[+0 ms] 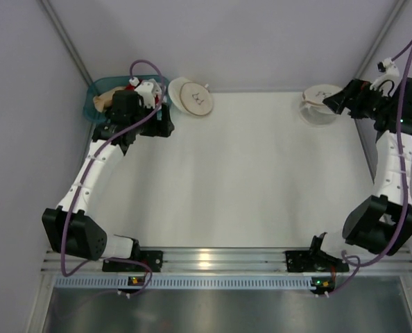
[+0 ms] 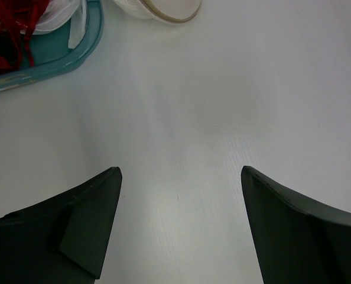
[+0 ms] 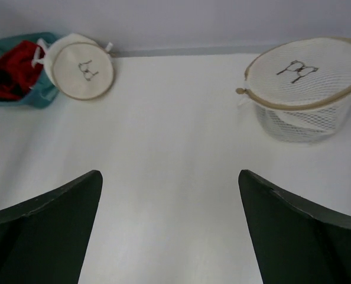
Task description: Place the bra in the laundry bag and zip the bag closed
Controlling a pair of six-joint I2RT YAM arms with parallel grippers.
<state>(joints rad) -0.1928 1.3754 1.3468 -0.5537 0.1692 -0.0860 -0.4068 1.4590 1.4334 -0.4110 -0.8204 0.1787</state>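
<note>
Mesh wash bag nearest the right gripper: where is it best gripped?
Probably the zip pull jutting from the lid rim of the mesh wash bag, on its left in the right wrist view; come from that side, since the mesh wall looks soft.

Robot: white-link left arm (image 1: 95,170), right arm (image 1: 393,166); black joint housings (image 1: 78,232); purple cable (image 1: 66,243) along each. Both black bases (image 1: 133,262) at 6 o'clock on silver rail (image 1: 213,258). Matte black wedge fingers on left gripper (image 2: 178,177), right gripper (image 3: 169,177).

Table (image 1: 247,180) middle open, free passage from 6 o'clock through centre. Obstacles along far edge: tray (image 1: 93,107) at 10 o'clock, round bag (image 1: 194,98) just beside at 11, laundry bag (image 1: 318,112) at 1. Left arm (image 1: 98,163) hangs over tray.
</note>
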